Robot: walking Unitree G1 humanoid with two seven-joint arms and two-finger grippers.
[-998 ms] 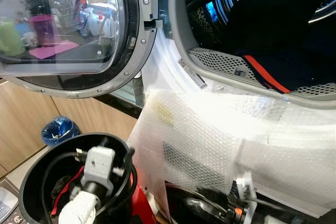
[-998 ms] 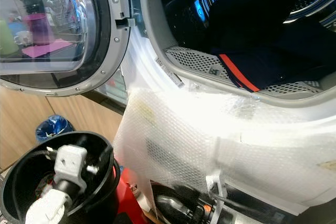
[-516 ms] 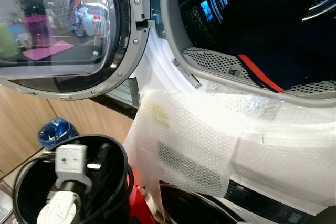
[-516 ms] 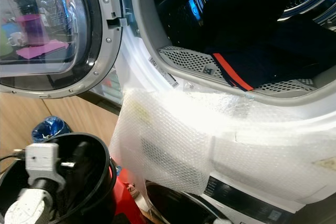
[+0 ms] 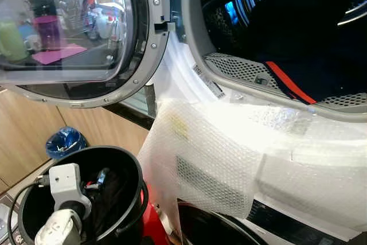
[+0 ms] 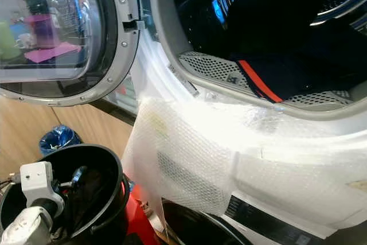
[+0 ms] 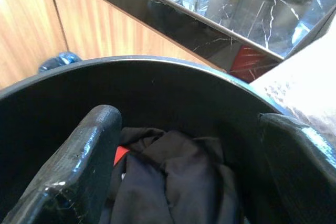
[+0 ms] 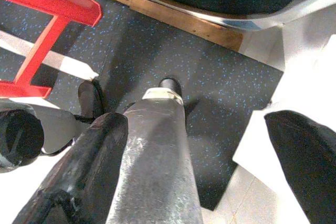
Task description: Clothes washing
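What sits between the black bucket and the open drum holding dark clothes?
In the left eye view, bubble wrap drapes the white machine front between the black bucket and the drum.

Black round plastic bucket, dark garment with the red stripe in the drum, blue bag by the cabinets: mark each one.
Black round plastic bucket [image 5: 133,167]: left eye view, on its right rim.
Dark garment with red stripe [image 6: 259,82]: right eye view, on the stripe.
Blue bag [image 5: 64,140]: left eye view, on its crumpled top.

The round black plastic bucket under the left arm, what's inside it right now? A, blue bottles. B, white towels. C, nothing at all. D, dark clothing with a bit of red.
D: between the open left gripper's two black fingers, crumpled dark clothing with a red patch lies inside the round black plastic bucket.
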